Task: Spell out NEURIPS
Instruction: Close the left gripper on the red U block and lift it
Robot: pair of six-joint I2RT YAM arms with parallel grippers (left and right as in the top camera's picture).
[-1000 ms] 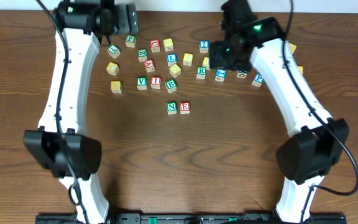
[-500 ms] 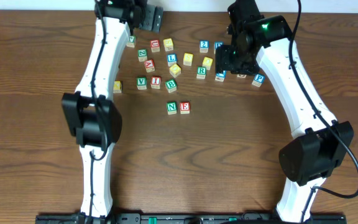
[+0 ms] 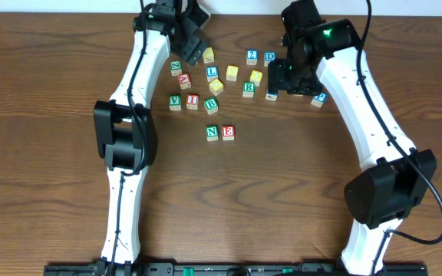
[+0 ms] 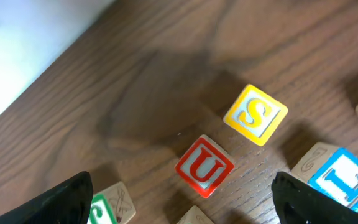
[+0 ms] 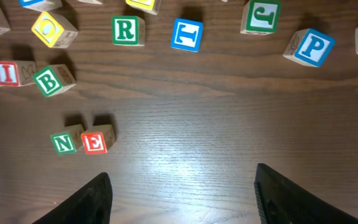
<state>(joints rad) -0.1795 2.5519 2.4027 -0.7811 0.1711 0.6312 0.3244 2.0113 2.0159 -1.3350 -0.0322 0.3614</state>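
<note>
Brown wooden table (image 3: 282,192), far edge running along the top of the overhead view, pale strip beyond it. Wide bare wood across the near half, between 2 white arms. Left arm (image 3: 138,84) stretched up to the far edge; right arm (image 3: 359,100) reaching over the right end of the cube cluster. Left gripper (image 4: 180,186) spread wide, holding nothing, hanging above a red U cube (image 4: 204,167), with a yellow S cube (image 4: 255,114) just beside it and the table edge near. Right gripper (image 5: 182,183) also wide apart and empty, over bare wood. Green N cube (image 5: 63,143) and red E cube (image 5: 94,142) side by side, alone in front of the cluster. Green R cube (image 5: 126,30), red I cube (image 5: 6,73) and blue P cube (image 5: 309,46) loose among other letter cubes (image 5: 185,34).
</note>
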